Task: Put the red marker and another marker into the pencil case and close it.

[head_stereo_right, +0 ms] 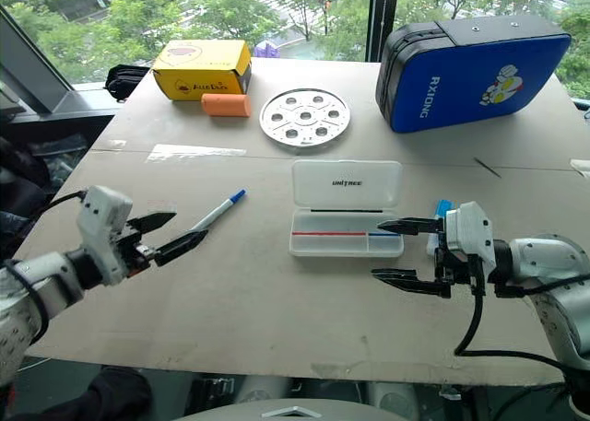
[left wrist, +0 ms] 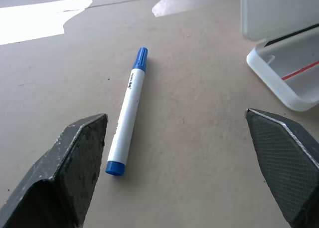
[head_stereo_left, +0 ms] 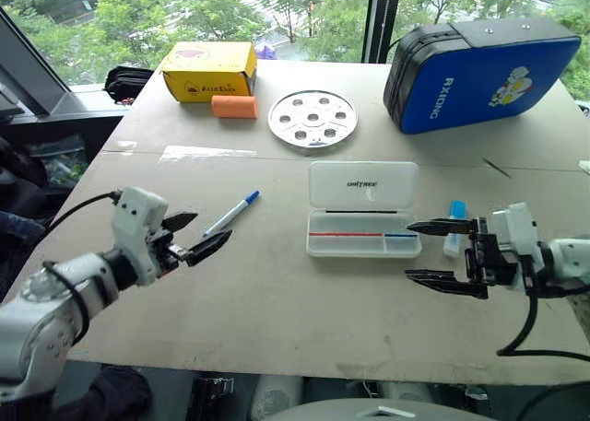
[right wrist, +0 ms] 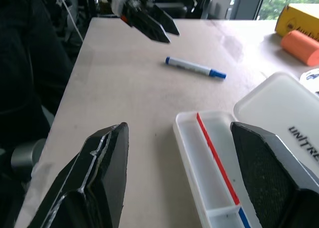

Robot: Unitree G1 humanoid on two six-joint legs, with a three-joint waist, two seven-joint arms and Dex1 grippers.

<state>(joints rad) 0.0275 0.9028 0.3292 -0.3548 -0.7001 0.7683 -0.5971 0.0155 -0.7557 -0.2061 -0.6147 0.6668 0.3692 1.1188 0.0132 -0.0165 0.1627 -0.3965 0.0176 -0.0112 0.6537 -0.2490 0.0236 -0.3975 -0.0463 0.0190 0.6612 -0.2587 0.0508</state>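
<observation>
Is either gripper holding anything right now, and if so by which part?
Nothing is held. The left gripper is open near the blue marker on the table; the right gripper is open beside the pencil case.

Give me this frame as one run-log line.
pencil case: open, no marker inside | blue marker: on table | left gripper: open, near blue marker | right gripper: open, empty

We see two silver-white arms trailing black cables, each ending in a gripper, left gripper (head_stereo_left: 192, 238) and right gripper (head_stereo_left: 436, 251), of two tapered black fingers.
</observation>
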